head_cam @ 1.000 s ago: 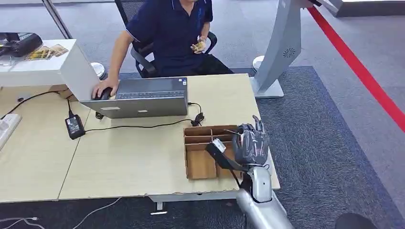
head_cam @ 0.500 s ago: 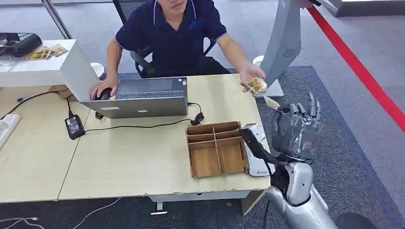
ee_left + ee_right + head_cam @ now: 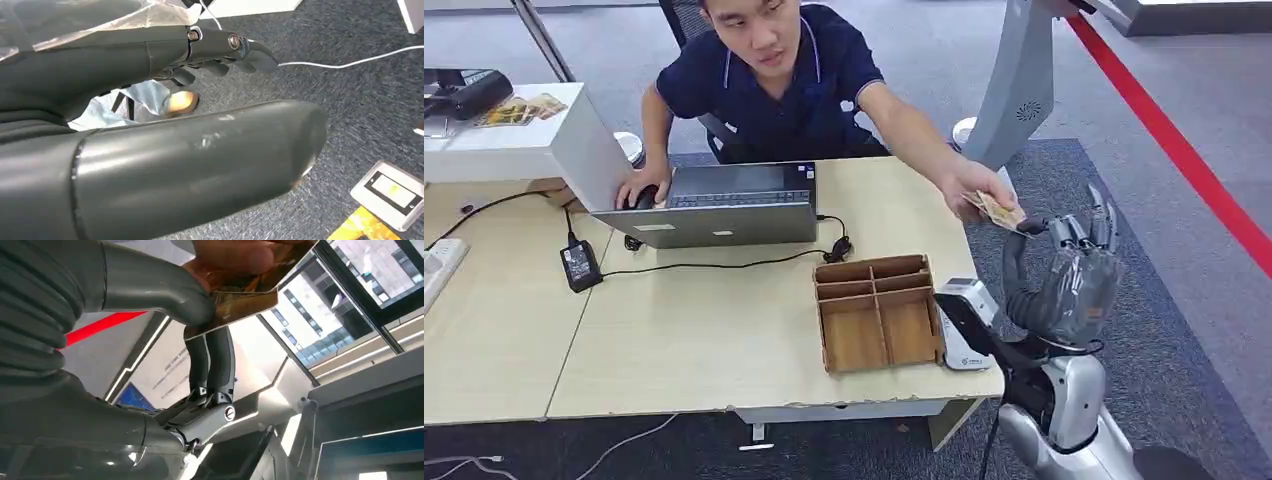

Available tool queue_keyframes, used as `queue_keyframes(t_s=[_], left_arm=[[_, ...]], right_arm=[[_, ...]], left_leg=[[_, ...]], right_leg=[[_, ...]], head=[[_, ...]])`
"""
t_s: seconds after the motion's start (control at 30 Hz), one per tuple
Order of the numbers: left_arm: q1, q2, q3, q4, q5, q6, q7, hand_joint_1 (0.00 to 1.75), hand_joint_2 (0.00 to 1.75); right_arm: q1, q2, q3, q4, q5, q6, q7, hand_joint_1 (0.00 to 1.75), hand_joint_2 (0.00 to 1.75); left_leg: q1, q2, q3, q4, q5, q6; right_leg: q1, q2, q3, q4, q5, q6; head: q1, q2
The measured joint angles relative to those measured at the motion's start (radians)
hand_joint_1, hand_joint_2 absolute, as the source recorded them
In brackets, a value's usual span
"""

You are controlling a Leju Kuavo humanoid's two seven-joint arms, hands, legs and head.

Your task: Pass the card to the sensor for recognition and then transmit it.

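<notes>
Right hand (image 3: 1074,285) raised off the right end of the table (image 3: 724,330), thumb and fingers pinching one end of the card (image 3: 1002,213). A person's hand (image 3: 972,190) holds the card's other end, reaching across from the far side. Card well above and right of the sensor (image 3: 964,325), which sits just beside the wooden tray (image 3: 879,312). Left hand (image 3: 165,125) hangs over carpet, fingers loosely spread, holding nothing. Laptop (image 3: 724,205) left of centre.

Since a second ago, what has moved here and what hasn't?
The right hand rose from the wooden tray out past the table edge, uncovering the sensor. The person's hand reached over and now grips the card it pinches. Laptop and tray stayed.
</notes>
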Motion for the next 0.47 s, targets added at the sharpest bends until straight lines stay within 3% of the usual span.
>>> queue_keyframes(t_s=[0.33, 0.37, 0.4, 0.47], left_arm=[[0.0, 0.0, 0.0, 0.0, -0.001, 0.0, 0.0, 0.0, 0.0], [0.0, 0.0, 0.0, 0.0, -0.001, 0.0, 0.0, 0.0, 0.0], [0.0, 0.0, 0.0, 0.0, -0.001, 0.0, 0.0, 0.0, 0.0], [0.0, 0.0, 0.0, 0.0, -0.001, 0.0, 0.0, 0.0, 0.0]], right_arm=[[0.0, 0.005, 0.001, -0.001, -0.005, 0.0, -0.013, 1.75, 1.75], [0.0, 0.006, 0.002, 0.0, -0.005, 0.0, -0.013, 1.43, 1.75], [0.0, 0.007, 0.002, 0.0, -0.005, 0.0, -0.014, 0.0, 1.75], [0.0, 0.008, 0.002, 0.0, 0.002, 0.0, -0.014, 0.0, 1.75]], left_leg=[[0.0, 0.0, 0.0, 0.0, 0.0, 0.0], [0.0, 0.0, 0.0, 0.0, 0.0, 0.0], [0.0, 0.0, 0.0, 0.0, 0.0, 0.0], [0.0, 0.0, 0.0, 0.0, 0.0, 0.0]], right_leg=[[0.0, 0.0, 0.0, 0.0, 0.0, 0.0], [0.0, 0.0, 0.0, 0.0, 0.0, 0.0], [0.0, 0.0, 0.0, 0.0, 0.0, 0.0], [0.0, 0.0, 0.0, 0.0, 0.0, 0.0]], head=[[0.0, 0.0], [0.0, 0.0], [0.0, 0.0], [0.0, 0.0]])
